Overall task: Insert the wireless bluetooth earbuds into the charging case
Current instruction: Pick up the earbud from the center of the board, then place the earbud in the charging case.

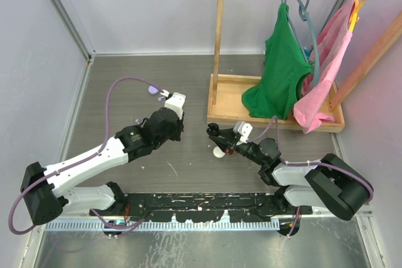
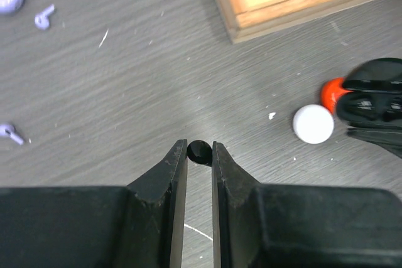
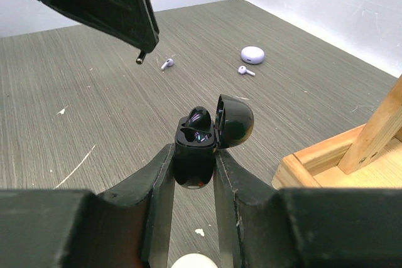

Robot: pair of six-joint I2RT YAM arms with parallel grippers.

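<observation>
Earbud (image 2: pixel 200 153) looks tiny, light, slick; left claw (image 2: pixel 199 148) pinches it at the tips. Right claw (image 3: pixel 194 153) clamps the open case (image 3: pixel 195 164).

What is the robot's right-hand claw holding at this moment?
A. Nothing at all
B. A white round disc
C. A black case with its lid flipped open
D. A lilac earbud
C: the right wrist view shows the right gripper clamped on the black charging case, whose lid stands open.
</observation>
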